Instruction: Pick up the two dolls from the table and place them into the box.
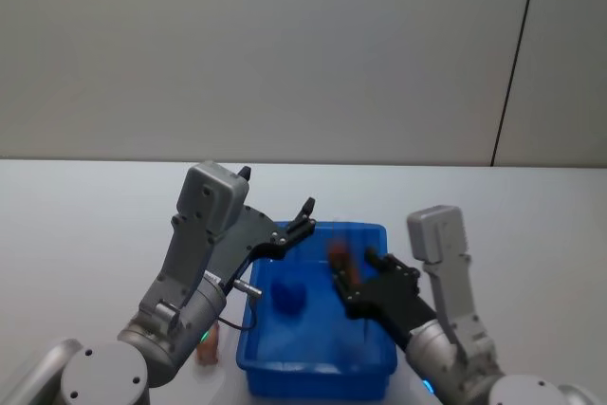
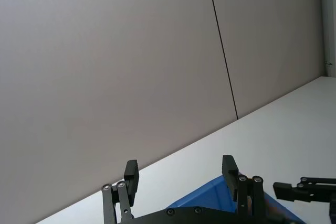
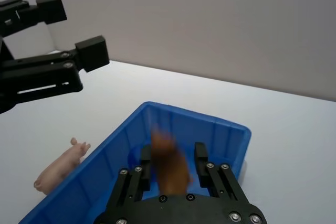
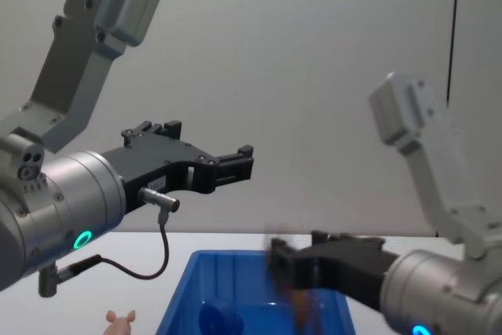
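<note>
Plain grey wall, white counter (image 3: 294,119): right tool (image 3: 173,153) hangs over the blue box (image 3: 226,128), fingers loose around the blurry brown lion (image 3: 169,170), probably so it lands inside, while the left tool (image 1: 296,223) sits spread wide above the pink pig (image 3: 59,164) lying just outside.

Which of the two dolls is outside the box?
The pink pig, lying on the table beside the box's outer wall. The brown lion is at the right gripper, above the box's inside.
</note>
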